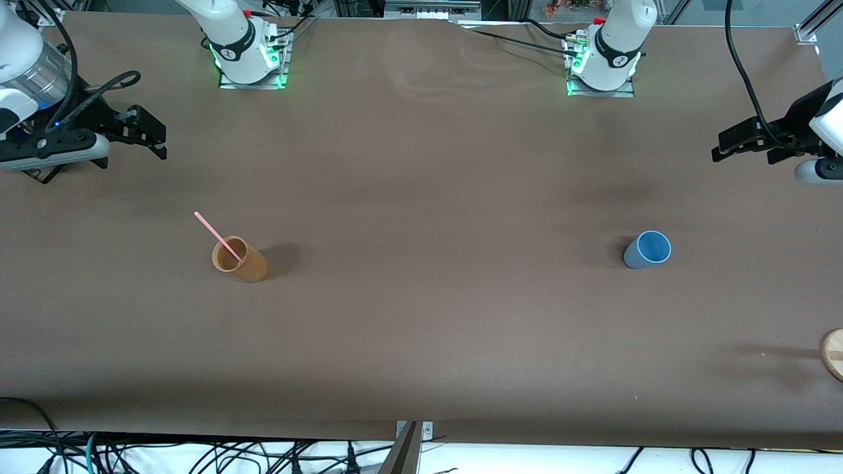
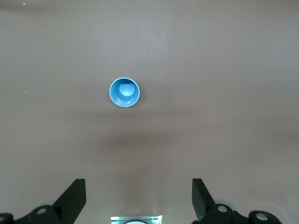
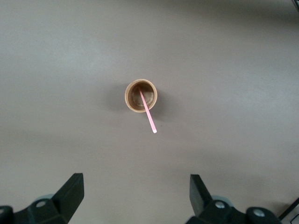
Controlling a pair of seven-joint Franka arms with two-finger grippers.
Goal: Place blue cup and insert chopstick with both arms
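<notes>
The blue cup (image 1: 647, 250) stands upright on the table toward the left arm's end; it also shows in the left wrist view (image 2: 124, 92). The pink chopstick (image 1: 216, 234) leans inside the orange-brown cup (image 1: 240, 260) toward the right arm's end; both show in the right wrist view, the chopstick (image 3: 148, 114) and the cup (image 3: 141, 96). My left gripper (image 1: 719, 148) is open and empty over bare table at its end (image 2: 138, 196), apart from the blue cup. My right gripper (image 1: 153, 135) is open and empty over bare table at its end (image 3: 135, 191), apart from the brown cup.
A round wooden object (image 1: 834, 354) pokes in at the table's edge at the left arm's end, nearer the front camera than the blue cup. The arm bases (image 1: 247, 56) (image 1: 602, 62) stand along the table's back edge. Cables hang below the front edge.
</notes>
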